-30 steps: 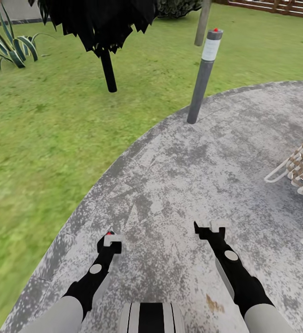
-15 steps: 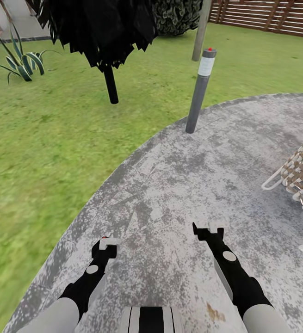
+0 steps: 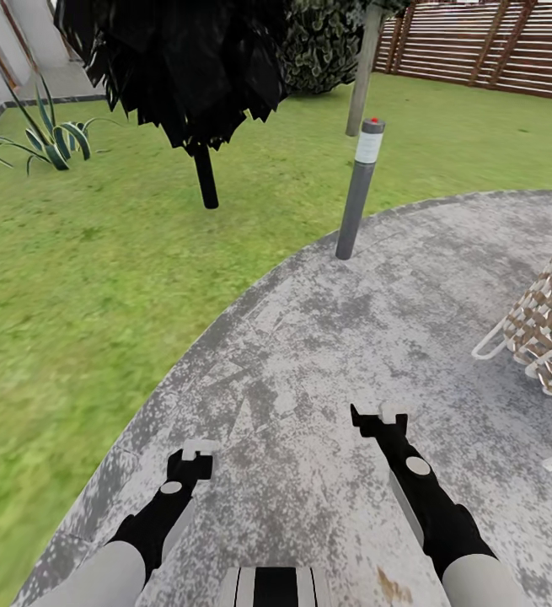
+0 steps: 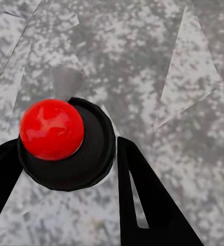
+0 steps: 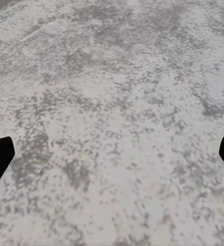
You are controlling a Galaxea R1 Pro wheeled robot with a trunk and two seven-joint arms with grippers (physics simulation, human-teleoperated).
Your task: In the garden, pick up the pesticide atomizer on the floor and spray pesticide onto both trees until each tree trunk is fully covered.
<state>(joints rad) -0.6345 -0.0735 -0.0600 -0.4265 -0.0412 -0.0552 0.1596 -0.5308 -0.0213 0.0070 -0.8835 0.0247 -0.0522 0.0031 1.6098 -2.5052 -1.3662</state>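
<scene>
In the left wrist view the pesticide atomizer (image 4: 65, 148) shows end-on as a black round cap with a red ball on top. My left gripper (image 4: 65, 159) is shut on it, with a black finger on each side, and hangs low over the grey paving. In the head view the left gripper (image 3: 193, 455) is near the paving's left edge, and the right gripper (image 3: 379, 418) stands open and empty. Its fingertips sit far apart over bare paving in the right wrist view (image 5: 112, 154). One straight grey-beige tree trunk (image 3: 363, 72) rises from the grass (image 3: 82, 278) behind the lamp.
A grey bollard lamp (image 3: 356, 190) stands at the paved circle's (image 3: 326, 337) far edge. A black-leaved plant on a black stem (image 3: 206, 177) is on the lawn. A woven chair (image 3: 549, 324) is at the right, a spiky plant (image 3: 56, 143) at far left, and a bush (image 3: 322, 42) and slat fence (image 3: 495, 42) behind.
The head view has tilted up, bringing the fence and bush into sight. The left gripper sits slightly lower in the picture, and the atomizer's red top no longer shows there. The right arm is unchanged.
</scene>
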